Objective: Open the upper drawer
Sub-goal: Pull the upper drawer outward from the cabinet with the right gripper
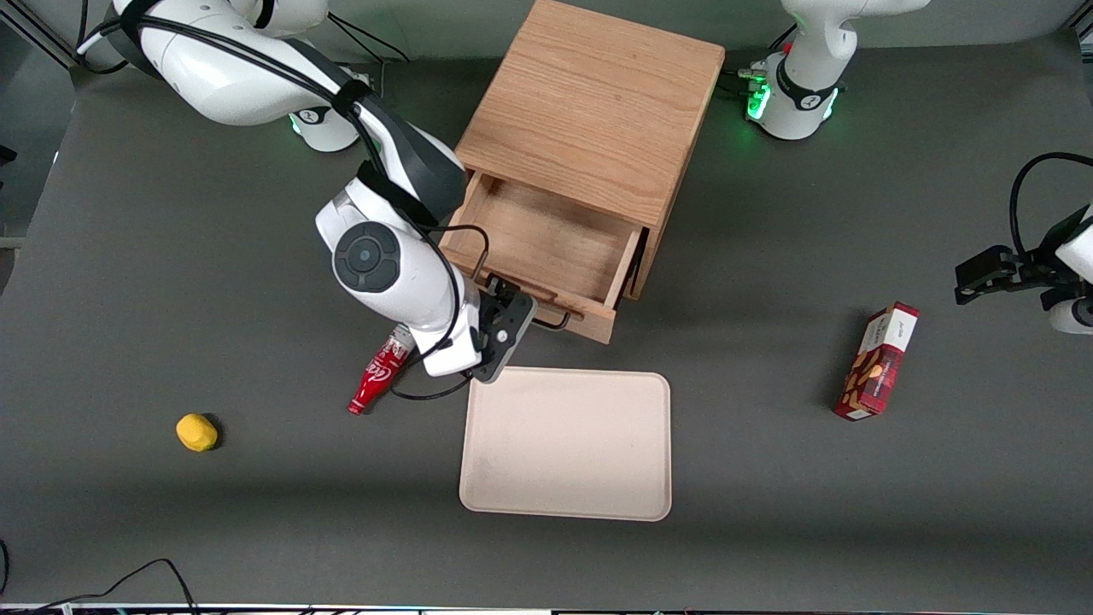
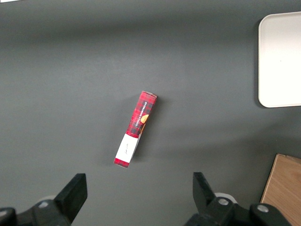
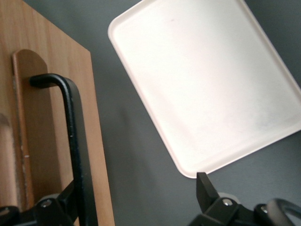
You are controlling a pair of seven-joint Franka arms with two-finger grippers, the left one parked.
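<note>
At the middle of the surface, the upper drawer (image 1: 546, 252) stands pulled well out of its cabinet (image 1: 589, 111), the hand (image 1: 505, 318) beside its black handle (image 3: 70, 136), fingers apart, seemingly still pulling.

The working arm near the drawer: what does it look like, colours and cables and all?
The arm has glossy white, rounded shells with dark grey joint bands and a round dark grey cap on one joint. Thin black cables loop along it. Its gripper, in front of the upper drawer, is black, with angular black fingers.
</note>
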